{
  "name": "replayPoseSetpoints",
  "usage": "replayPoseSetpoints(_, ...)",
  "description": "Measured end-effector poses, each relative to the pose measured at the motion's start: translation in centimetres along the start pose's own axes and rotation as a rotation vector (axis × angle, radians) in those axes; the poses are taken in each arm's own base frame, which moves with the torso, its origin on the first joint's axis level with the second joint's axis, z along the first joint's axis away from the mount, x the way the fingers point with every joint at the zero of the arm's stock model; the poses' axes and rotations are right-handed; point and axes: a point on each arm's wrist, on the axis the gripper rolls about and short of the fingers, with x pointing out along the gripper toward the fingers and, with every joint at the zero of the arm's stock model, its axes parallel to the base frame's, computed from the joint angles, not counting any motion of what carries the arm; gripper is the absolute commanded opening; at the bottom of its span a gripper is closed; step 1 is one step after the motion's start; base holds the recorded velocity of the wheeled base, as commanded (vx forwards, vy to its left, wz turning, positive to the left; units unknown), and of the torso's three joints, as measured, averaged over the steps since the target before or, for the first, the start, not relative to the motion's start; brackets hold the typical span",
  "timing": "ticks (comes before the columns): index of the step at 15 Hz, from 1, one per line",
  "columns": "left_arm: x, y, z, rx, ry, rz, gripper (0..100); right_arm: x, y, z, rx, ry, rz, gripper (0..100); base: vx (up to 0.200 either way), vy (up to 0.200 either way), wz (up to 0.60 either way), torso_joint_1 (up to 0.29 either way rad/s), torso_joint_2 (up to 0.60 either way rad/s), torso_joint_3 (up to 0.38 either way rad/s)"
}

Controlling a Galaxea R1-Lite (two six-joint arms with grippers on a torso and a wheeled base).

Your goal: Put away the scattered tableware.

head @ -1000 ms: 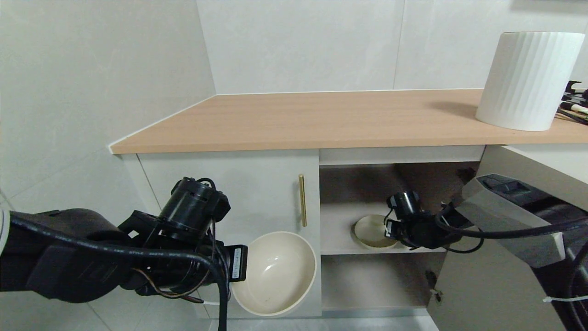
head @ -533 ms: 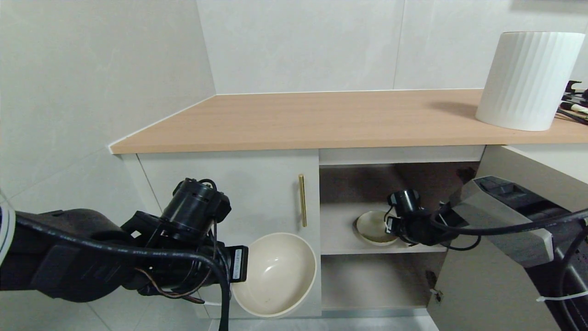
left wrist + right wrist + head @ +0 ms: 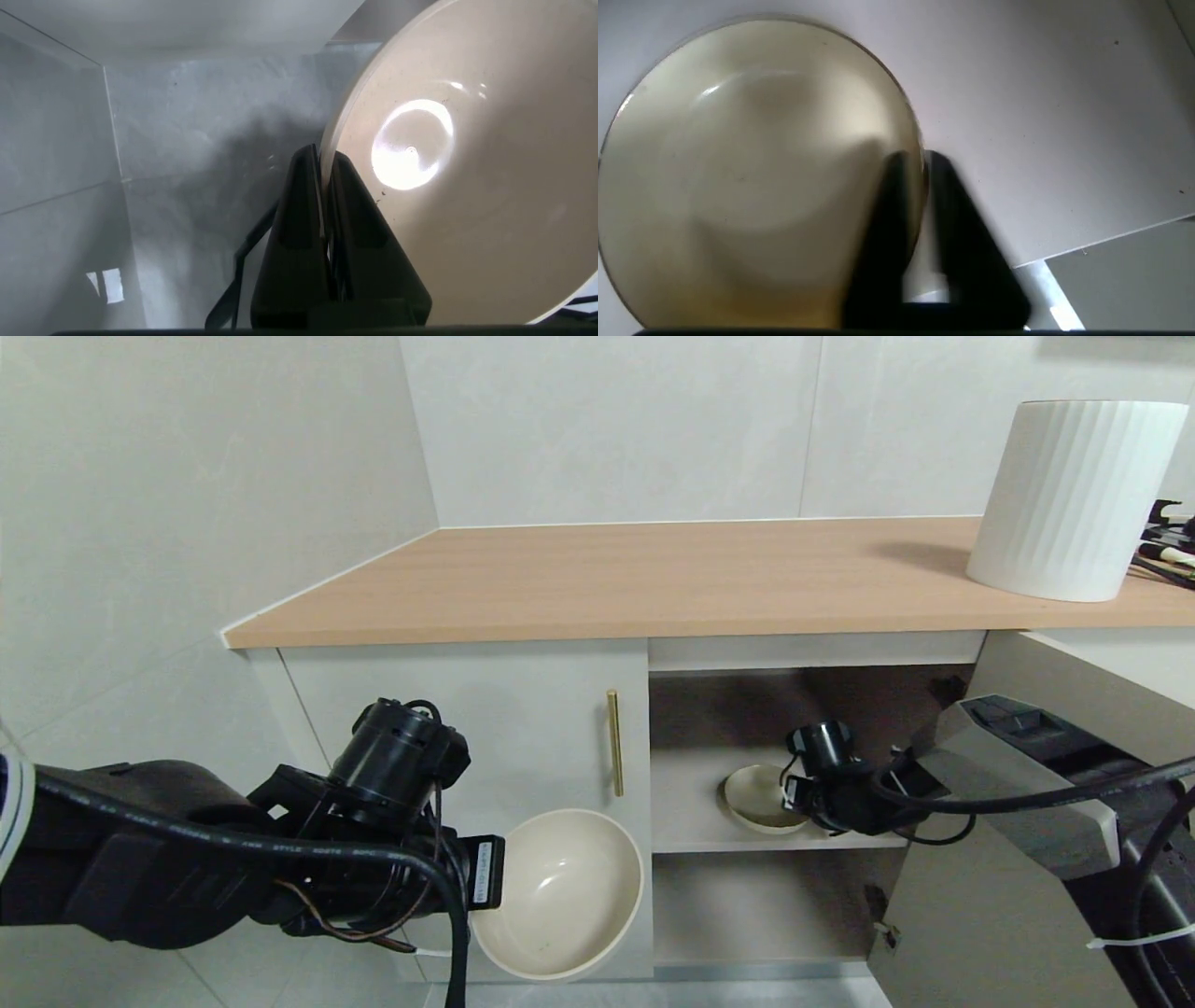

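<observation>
Right gripper (image 3: 792,798), jaws opening around the rim of the small plate (image 3: 754,795), has carried it farther in and flatter over the cabinet's upper shelf (image 3: 686,821), and release has begun; left gripper (image 3: 484,870) stays clamped on the bowl (image 3: 560,891), near the closed door (image 3: 504,728).

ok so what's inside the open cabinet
A beige dish at the upper shelf, the right gripper opening around its rim. The arm covers the shelf's right side; the closed door hides the left compartment.
</observation>
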Motion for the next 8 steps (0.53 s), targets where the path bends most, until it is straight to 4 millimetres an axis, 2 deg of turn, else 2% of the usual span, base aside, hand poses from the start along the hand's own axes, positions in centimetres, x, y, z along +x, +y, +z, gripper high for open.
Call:
replayPoseSetpoints(5, -0.1, 0.0, 0.1, 0.001, -0.006, 0.004, 0, -0.7, -0.1, 0.5, 0.021, -0.001, 0.001, 100, 0.0, 0.0, 0.0, 0.0, 0.0, 0.0)
replayPoseSetpoints(6, -0.1, -0.1, 0.2, 0.004, -0.012, 0.003, 0, -1.2, -0.1, 0.5, 0.024, 0.003, 0.003, 100, 0.0, 0.0, 0.0, 0.0, 0.0, 0.0)
replayPoseSetpoints(8, 0.0, -0.4, 0.8, 0.004, -0.027, -0.002, 0, -3.4, -0.4, 0.1, 0.006, 0.042, 0.028, 100, 0.0, 0.0, 0.0, 0.0, 0.0, 0.0)
